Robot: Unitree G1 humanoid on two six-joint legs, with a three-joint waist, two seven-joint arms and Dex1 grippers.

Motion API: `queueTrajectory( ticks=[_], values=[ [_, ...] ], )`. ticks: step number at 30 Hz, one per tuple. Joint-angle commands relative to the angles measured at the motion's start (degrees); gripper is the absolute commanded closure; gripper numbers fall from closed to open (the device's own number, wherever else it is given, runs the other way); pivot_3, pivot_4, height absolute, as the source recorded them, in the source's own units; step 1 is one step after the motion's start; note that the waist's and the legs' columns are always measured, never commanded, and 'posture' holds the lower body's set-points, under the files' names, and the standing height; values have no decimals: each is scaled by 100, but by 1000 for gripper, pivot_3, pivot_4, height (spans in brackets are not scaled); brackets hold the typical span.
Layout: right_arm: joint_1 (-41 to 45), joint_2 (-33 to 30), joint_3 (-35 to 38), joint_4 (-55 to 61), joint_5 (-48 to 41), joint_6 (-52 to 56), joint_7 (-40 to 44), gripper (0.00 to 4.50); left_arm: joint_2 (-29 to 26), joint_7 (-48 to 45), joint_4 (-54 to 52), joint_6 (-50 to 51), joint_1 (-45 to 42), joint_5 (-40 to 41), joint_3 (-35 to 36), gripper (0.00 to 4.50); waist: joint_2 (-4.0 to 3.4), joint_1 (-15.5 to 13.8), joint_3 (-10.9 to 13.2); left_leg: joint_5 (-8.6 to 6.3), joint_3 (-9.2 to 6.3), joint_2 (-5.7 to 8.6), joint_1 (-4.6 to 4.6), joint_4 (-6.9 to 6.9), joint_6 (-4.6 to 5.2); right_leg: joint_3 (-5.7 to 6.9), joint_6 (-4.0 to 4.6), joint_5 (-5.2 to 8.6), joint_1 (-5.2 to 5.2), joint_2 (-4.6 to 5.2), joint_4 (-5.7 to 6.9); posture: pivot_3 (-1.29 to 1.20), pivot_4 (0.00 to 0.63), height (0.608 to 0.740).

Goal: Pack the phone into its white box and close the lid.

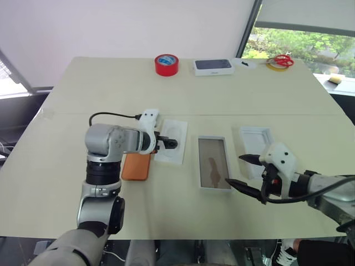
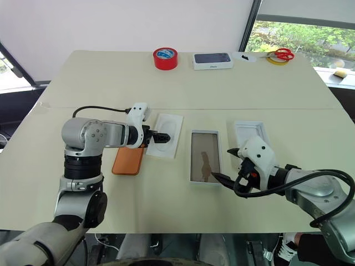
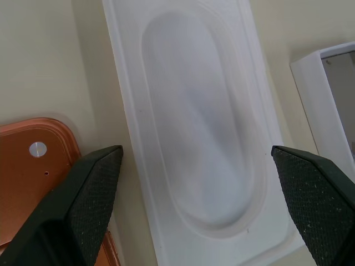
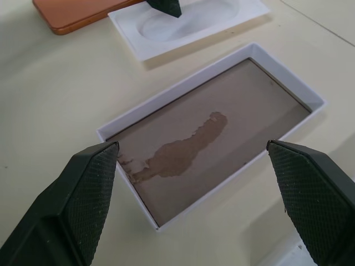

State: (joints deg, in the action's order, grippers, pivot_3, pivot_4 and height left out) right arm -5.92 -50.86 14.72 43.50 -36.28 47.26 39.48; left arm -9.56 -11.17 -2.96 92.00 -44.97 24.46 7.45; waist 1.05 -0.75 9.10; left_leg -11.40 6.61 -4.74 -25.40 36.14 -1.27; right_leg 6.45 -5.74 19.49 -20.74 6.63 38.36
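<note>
A: What sits nearest the robot?

B: The right gripper (image 1: 244,171), fingers spread wide and holding nothing, hangs by the near right corner of the white box (image 1: 214,163). The box lies open on the table (image 1: 100,88), its brownish-grey floor marked with a darker stain.

A: And the phone?

B: The phone (image 1: 136,166) lies flat at the left, partly under the left arm, just beside a flat white insert (image 2: 165,134) with an oval recess. Its far end does not touch the insert.

A: The left gripper?

B: The left gripper (image 2: 165,137) hovers over that insert, its fingers (image 3: 83,205) parted and empty, one on the phone's side, the other towards the box.

A: The lid?

B: The lid (image 1: 256,139) rests rim up to the right of the box, just beyond the right gripper.

A: Further back?

B: A red tape roll (image 1: 166,64), a dark-topped white box (image 1: 213,66) and red-handled scissors (image 1: 283,60) line the far edge.
</note>
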Motion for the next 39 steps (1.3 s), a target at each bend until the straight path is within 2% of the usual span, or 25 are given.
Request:
queueTrajectory(
  ticks=[1,8,9,13,17,24,25,26,27,33,37,39],
  values=[
    [68,-49,-25,42,112,-214,56,0,21,15,-24,50,-70,13,131,850,0,-1,0,0,0,0,0,0,0,0,0,0,0,0,0,0,150,730],
    [216,-142,-138,-23,111,-94,134,0,117,130,52,50,-119,-108,369,4382,12,-1,7,1,0,0,-1,1,-1,0,0,0,0,0,0,0,150,730],
    [287,-199,-178,-21,38,38,158,0,114,144,64,50,-108,-129,383,4486,12,-1,7,1,0,0,0,1,-1,1,0,0,0,0,0,0,150,730],
    [648,-567,-704,131,-7,599,192,0,155,199,179,36,-86,-221,569,4486,14,8,8,0,-1,0,0,0,0,2,0,0,0,0,0,0,150,730],
    [1136,-843,-1677,263,307,866,190,0,329,167,330,49,-200,-143,1119,4486,19,7,11,0,-3,-1,-1,-1,0,3,1,0,0,0,0,0,150,730],
    [2169,-794,-3521,-164,1410,994,84,0,463,192,372,50,-328,48,1849,4486,23,7,13,2,-4,-1,-4,2,-3,4,0,0,-2,1,0,0,150,730],
    [2261,-799,-3715,-226,1588,940,87,569,452,199,365,50,-331,69,1899,4500,23,7,13,4,-4,-1,-4,2,-6,4,0,0,-1,1,0,0,150,730],
    [2334,-827,-3883,-276,1741,894,126,851,422,203,356,50,-328,104,1920,4500,23,3,13,7,-3,-1,-5,2,-11,4,0,0,-3,1,0,0,150,730],
    [2382,-854,-4000,-309,1860,844,168,1374,399,207,349,50,-323,136,1931,4500,23,6,13,7,-3,-1,-5,2,-12,4,0,0,-3,1,0,0,150,730],
    [2477,-817,-4247,-443,2347,363,424,4354,408,334,345,50,-345,324,2269,4500,27,24,14,13,-3,-2,-1,2,-23,5,0,0,1,1,0,0,150,730],
    [2570,-662,-4306,-482,2538,57,599,4436,507,501,385,50,-365,559,2614,4500,29,38,15,14,-3,-3,2,2,-25,5,1,-1,2,0,1,0,150,730],
    [2688,-555,-4422,-521,2724,-232,721,4436,585,627,429,50,-485,699,3089,4500,31,53,17,15,-3,-4,2,2,-25,5,1,-1,2,-1,2,0,150,730]
  ],
)
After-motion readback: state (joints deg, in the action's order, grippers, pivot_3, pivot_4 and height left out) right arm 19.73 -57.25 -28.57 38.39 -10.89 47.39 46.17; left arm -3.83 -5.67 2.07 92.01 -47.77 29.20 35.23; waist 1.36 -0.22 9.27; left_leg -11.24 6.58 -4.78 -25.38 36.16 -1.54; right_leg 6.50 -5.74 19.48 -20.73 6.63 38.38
